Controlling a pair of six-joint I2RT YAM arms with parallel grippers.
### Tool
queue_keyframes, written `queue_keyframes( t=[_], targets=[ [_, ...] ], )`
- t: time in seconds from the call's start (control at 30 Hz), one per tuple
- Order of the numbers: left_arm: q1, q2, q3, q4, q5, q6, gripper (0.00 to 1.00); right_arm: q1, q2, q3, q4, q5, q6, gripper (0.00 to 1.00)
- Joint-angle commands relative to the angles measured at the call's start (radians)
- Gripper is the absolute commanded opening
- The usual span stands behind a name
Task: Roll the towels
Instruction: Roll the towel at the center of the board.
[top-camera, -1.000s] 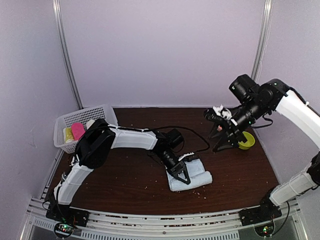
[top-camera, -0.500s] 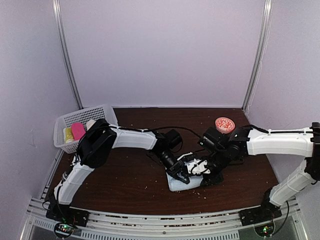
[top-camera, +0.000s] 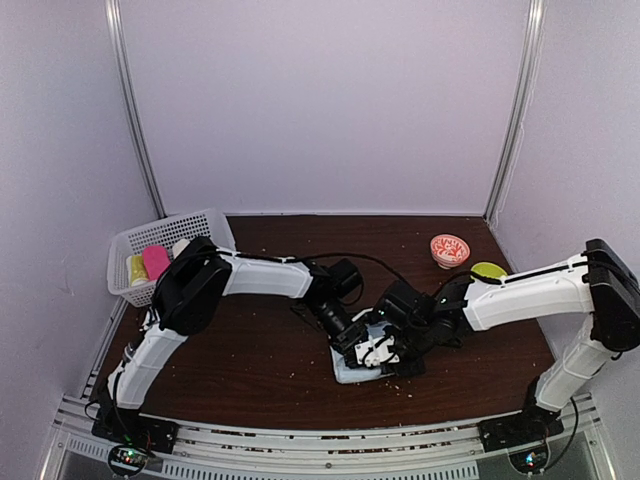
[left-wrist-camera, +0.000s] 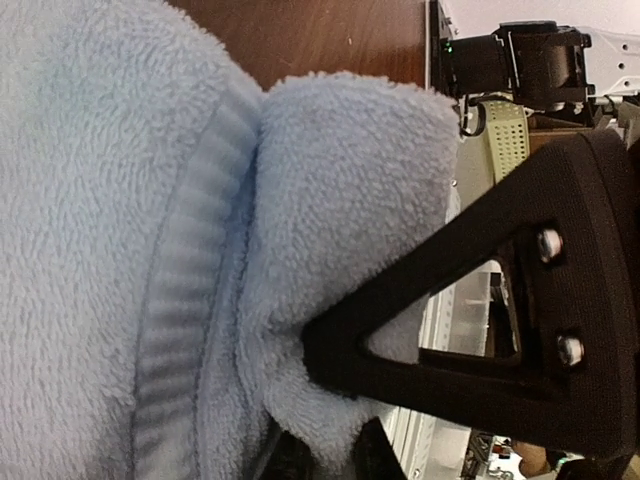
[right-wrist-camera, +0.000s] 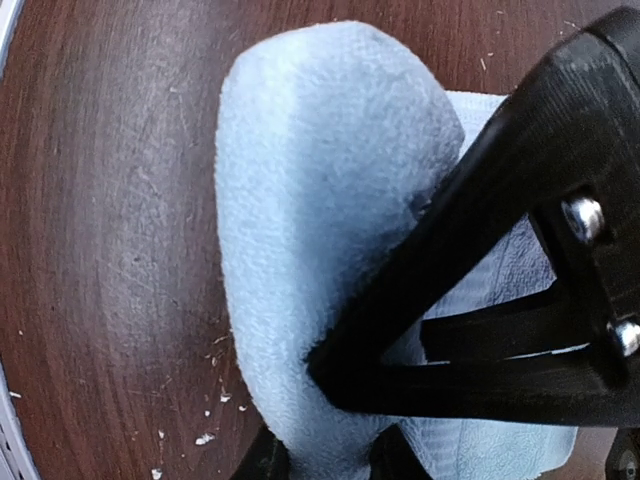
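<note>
Right arm has swung down from the far right corner, so the right gripper (top-camera: 388, 345) now sits on the pale blue towel (right-wrist-camera: 310, 180), just beside the left gripper (top-camera: 352, 345). Nearest the bases, a flat bit of towel pokes out in front of both sets of fingers. Left jaws are pinched tight on a bunched fold. Right ones look clamped on the fat rolled end, one finger (right-wrist-camera: 480, 260) dug into the pile, its partner hidden by cloth. I'd call the blue one partly rolled, not finished, and I can't pick out a cream towel. Both arms reach low and inward, wrists nearly touching. Far off behind the left arm sits the basket (top-camera: 205, 222).
</note>
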Motion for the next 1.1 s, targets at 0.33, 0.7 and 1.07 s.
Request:
queue_keyframes(
  t=[0.33,0.7,1.07],
  targets=[
    [0.144,-0.652,-0.468,0.292,-0.555,-0.074,0.39,-0.237,0.337,0.308,-0.484,-0.496,-0.071,0.1],
    [-0.154,-0.914,-0.649,0.501,-0.928,0.356,0.6,-0.382,0.826,0.695,-0.858,-0.644,-0.173,0.1],
    [-0.289,-0.518,-0.473,0.383,-1.107,0.541,0.59,-0.383,0.82,0.722,-0.854,-0.655,-0.152,0.12]
  ],
)
